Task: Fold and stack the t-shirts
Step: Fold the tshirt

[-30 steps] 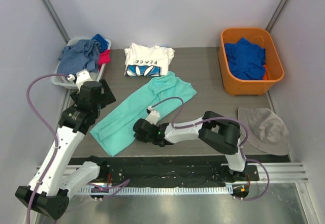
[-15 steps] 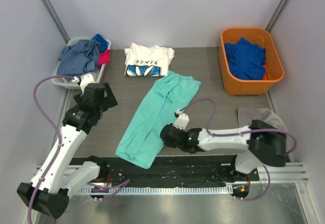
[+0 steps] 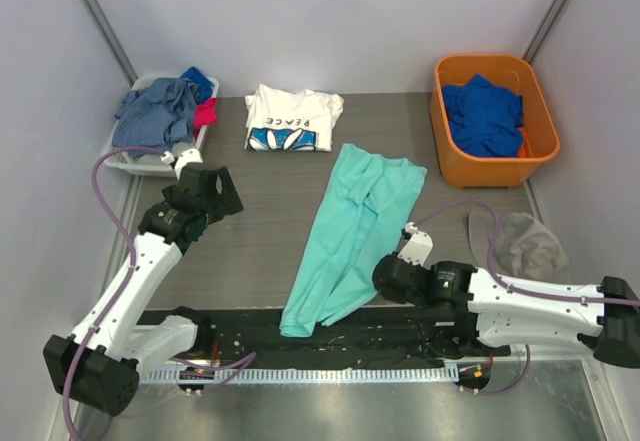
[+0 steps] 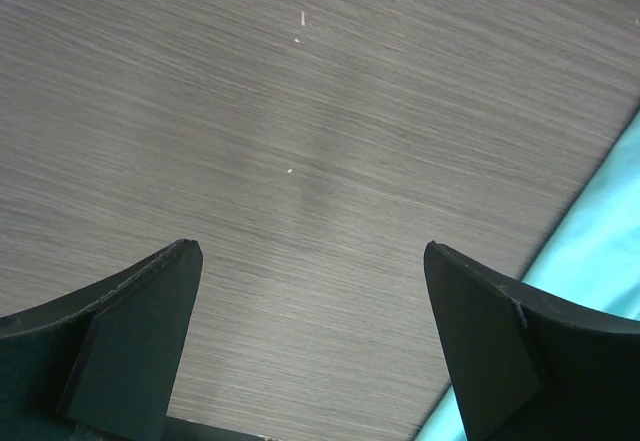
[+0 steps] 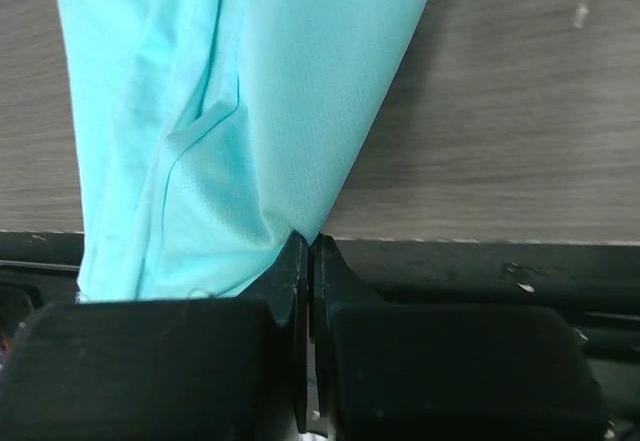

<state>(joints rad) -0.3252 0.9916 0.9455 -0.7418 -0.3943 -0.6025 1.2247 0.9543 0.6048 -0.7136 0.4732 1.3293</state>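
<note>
Mint-teal fabric is what has moved.

Top view: the mint-teal t-shirt (image 3: 355, 231) is now laid as a long narrow strip, nearly straight from the far-right middle of the counter (image 3: 250, 231) down to the near edge, and its lower end hangs over that edge. One sec. ago it was lying diagonal and more to the left, so it has been dragged to the right. The right tool (image 3: 385, 279) has travelled with it and is now seen low at the near edge, just at the right side of the strip. The left tool (image 3: 215, 193) is held apart from the cloth, on the left. The white t-shirt (image 3: 292, 119) is lying folded at the far side and was not touched. The blue garment in the orange basket (image 3: 437, 111) is also unchanged.

Left wrist view: the left tool (image 4: 312, 261) is spread fully wide with nothing between the fingers. Only bare counter (image 4: 300, 111) is below, with a teal corner (image 4: 590, 251) at the right.

Right wrist view: the right tool (image 5: 309, 251) is pressed fully together and a fold of the teal hem (image 5: 230, 91) is pinched in it.

Judgement: the shirt is repositioned but bunched lengthwise, not flat. Probably it must be spread before any fold, and afterwards stacked with the white one.
</note>
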